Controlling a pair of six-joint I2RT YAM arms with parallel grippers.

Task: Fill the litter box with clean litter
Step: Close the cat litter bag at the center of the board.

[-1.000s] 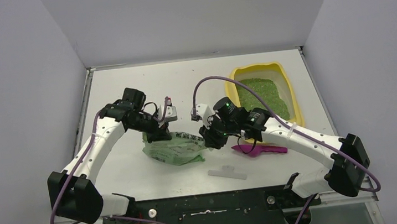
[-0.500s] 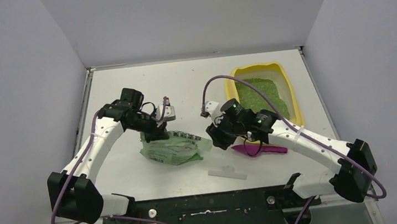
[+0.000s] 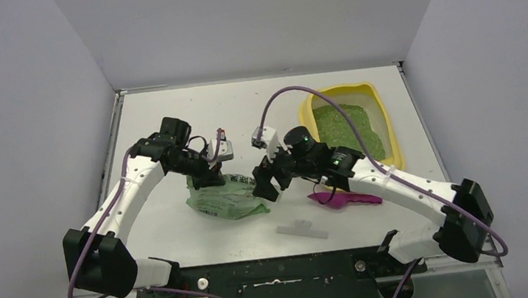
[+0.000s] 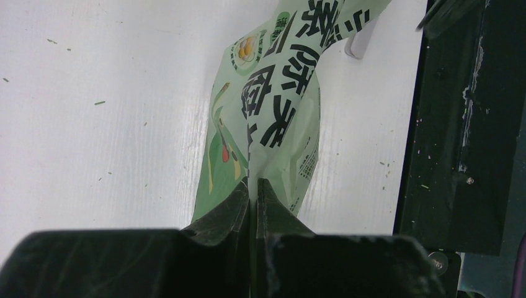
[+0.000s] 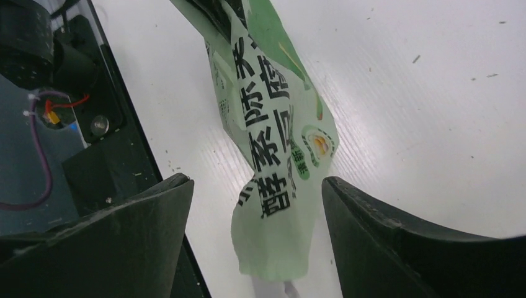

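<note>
Your left gripper (image 4: 253, 186) pinches the green printed bag (image 3: 226, 199) near the middle of the counter (image 3: 168, 114); your right gripper (image 5: 255, 184) hangs spread over its loose end. The litter box (image 3: 392, 135), far-right corner, holds clean litter (image 3: 347, 127).

A light-green printed plastic bag (image 3: 228, 199), crumpled and marked with bold black characters, sits left of centre on the white bench (image 3: 168, 114), its upper end drawn up into a narrow, creased neck. To its right a magenta plastic scoop (image 3: 355, 200) lies flat, apart from the bag. Nearer the front edge, a small white plastic strip (image 3: 303, 229) rests roughly between the two.
</note>
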